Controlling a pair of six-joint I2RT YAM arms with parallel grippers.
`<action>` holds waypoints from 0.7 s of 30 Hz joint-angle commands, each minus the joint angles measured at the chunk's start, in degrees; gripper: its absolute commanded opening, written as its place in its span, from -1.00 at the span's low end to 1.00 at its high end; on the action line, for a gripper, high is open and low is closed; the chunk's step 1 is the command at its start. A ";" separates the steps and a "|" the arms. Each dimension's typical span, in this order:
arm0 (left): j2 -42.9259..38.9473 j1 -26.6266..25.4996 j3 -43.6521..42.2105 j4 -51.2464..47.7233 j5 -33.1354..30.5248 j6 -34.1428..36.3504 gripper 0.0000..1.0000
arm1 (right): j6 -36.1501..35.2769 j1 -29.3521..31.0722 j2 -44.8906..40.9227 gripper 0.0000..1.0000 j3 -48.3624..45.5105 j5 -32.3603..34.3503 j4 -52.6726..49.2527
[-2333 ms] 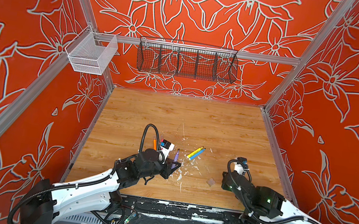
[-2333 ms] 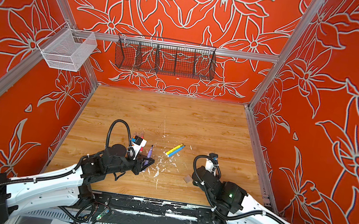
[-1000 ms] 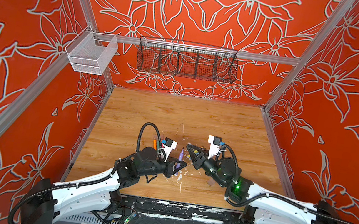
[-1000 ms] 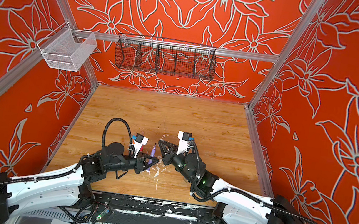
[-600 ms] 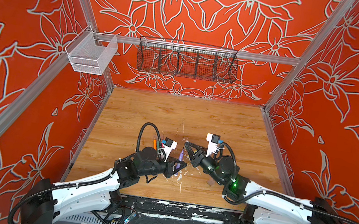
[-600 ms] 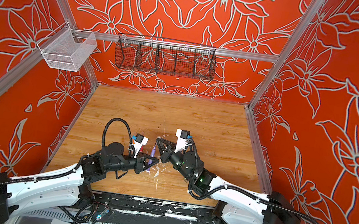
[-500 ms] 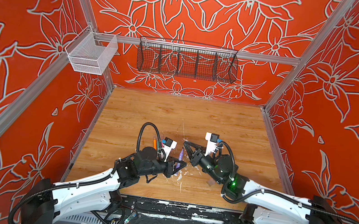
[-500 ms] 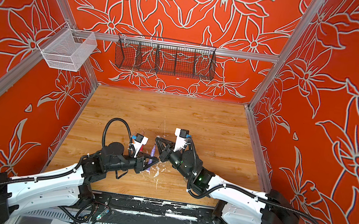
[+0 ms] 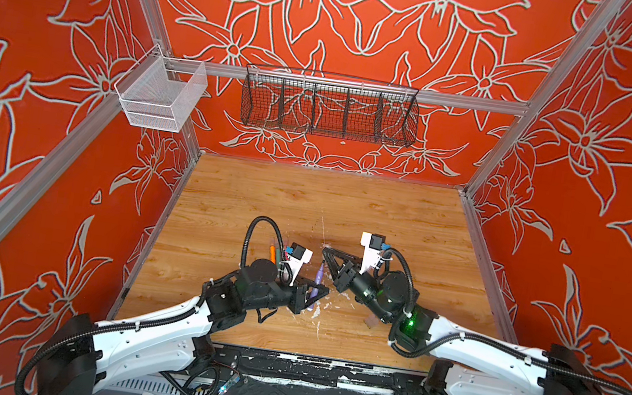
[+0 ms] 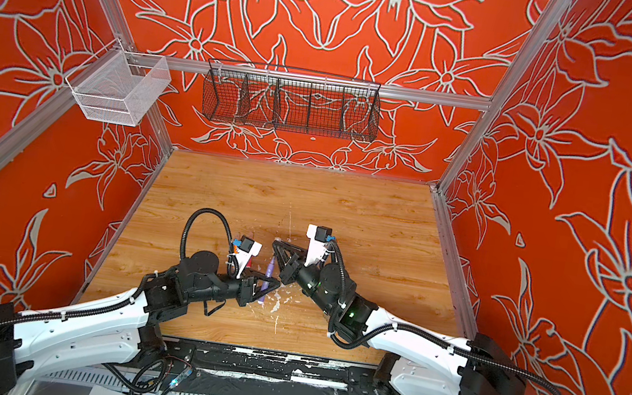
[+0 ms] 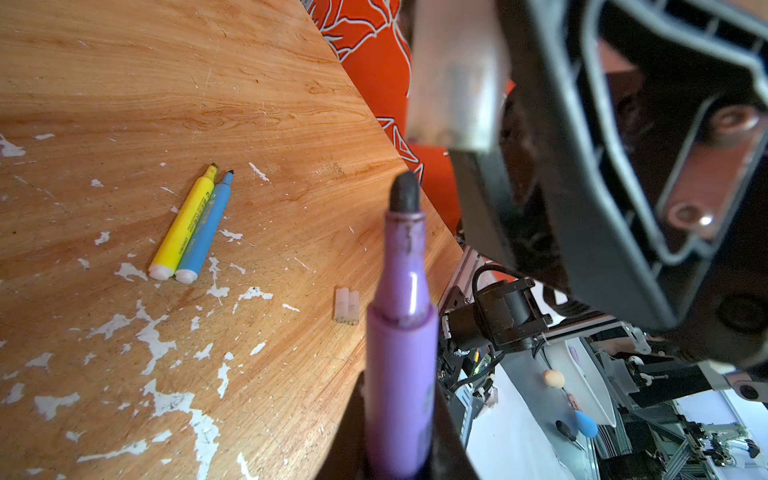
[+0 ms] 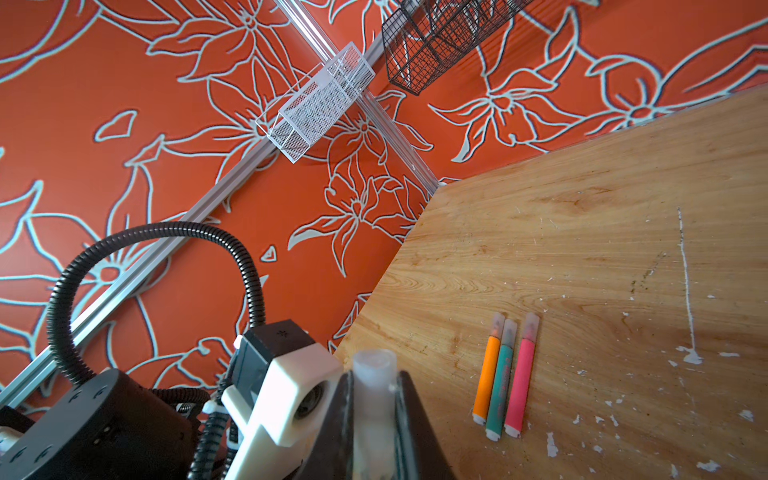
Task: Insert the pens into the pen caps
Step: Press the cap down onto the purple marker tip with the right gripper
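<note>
Bright, even light, soft shadows; purple pen (image 11: 401,353) blurred close to the wrist lens.

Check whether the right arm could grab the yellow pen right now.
Probably not yet: the right gripper is shut on a clear cap, so its jaws are taken. The yellow pen lies uncovered beside the blue pen.
</note>
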 commanded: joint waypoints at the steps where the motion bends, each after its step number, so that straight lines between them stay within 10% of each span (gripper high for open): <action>1: 0.02 0.04 1.15 1.72 0.36 0.49 -1.00 | -0.50 0.20 0.60 -1.00 0.05 0.66 1.36; 21: 0.63 0.06 2.27 1.07 -2.23 1.34 -1.00 | 5.74 0.70 2.66 -1.00 -3.50 -4.85 4.40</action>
